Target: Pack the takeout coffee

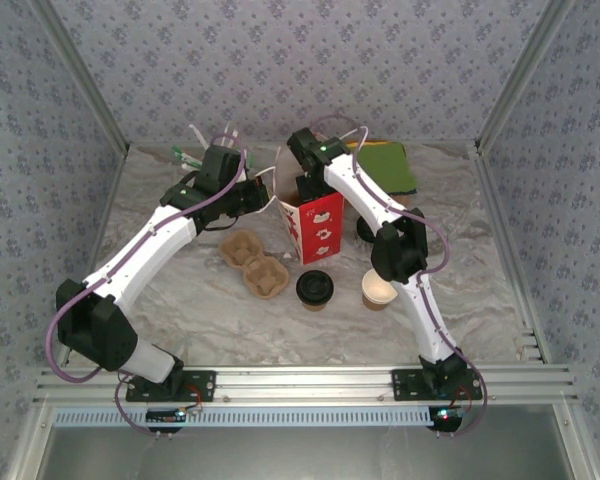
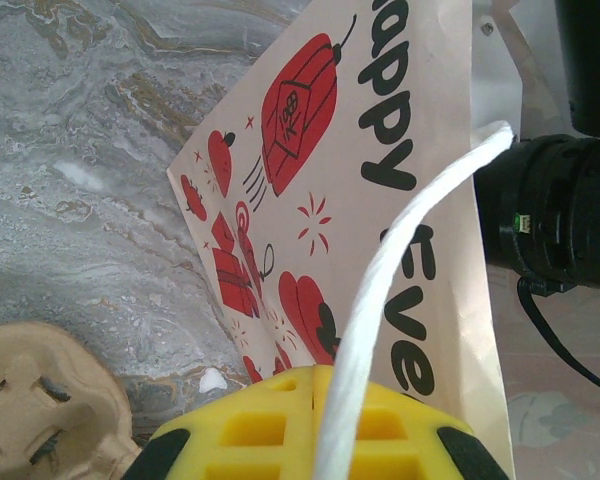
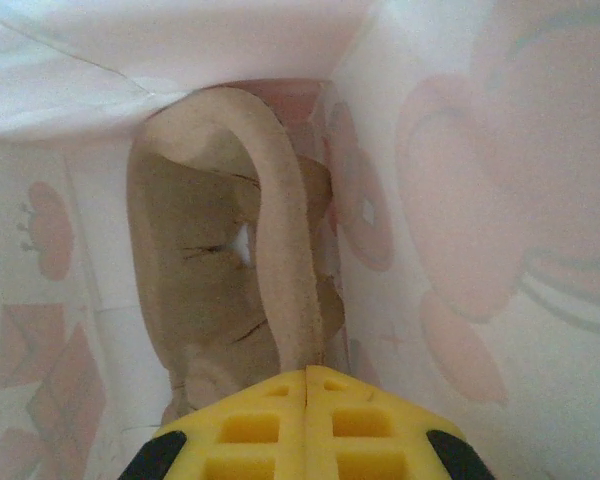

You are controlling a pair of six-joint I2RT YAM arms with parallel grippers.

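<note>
Your left tool [image 2: 313, 385] is clamping the white cord [image 2: 400, 230] of the bag [image 1: 318, 228]. Your right tool [image 3: 306, 375] is gripping a cardboard tray [image 3: 280, 200] inside it. The takeout coffee [image 1: 314, 288] is sitting on the desk [image 1: 210, 310], at six o'clock from the bag.

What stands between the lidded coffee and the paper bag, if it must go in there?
Nothing lies between the coffee and the bag. But the right gripper is inside the bag, fingers shut on a cardboard carrier, so the opening looks blocked.
</note>
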